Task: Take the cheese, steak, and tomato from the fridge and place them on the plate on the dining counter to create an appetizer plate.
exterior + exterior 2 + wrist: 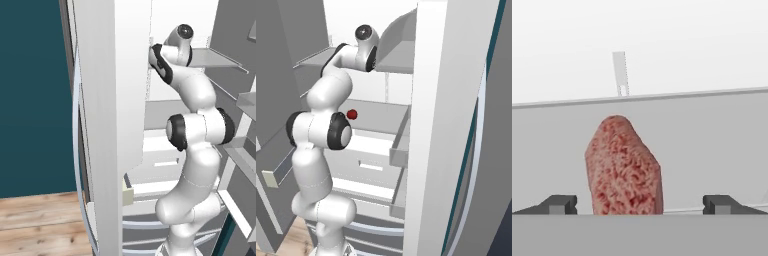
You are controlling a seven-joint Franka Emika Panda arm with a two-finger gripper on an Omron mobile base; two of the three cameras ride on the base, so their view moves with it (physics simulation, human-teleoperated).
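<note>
steak [624, 167], a flat reddish-pink marbled slab of meat, lies on a pale grey fridge shelf [712, 145] in the hand view, lengthwise away from the camera, its far end rounded and short of the shelf's back edge. behind that edge stands the white back wall of the tall white and light-grey fridge [97, 125], with a small slotted grey bracket [620, 74] on it.

the two-finger gripper [639, 204] is spread wide: its dark fingertips [559, 204] stand far apart at either side of the steak's near end, neither touching the meat, nothing held.

in the right base view a small dark red glossy tomato [352, 114] sits on a lower grey shelf [381, 117], towards its left edge, just beside the arm's elbow. the white arm with dark joints [323, 135] rises from below and bends forward into the upper part of the fridge, between the two open doors. white drawers [368, 160] sit below the tomato's shelf. whether the cheese is inside cannot be told.
</note>
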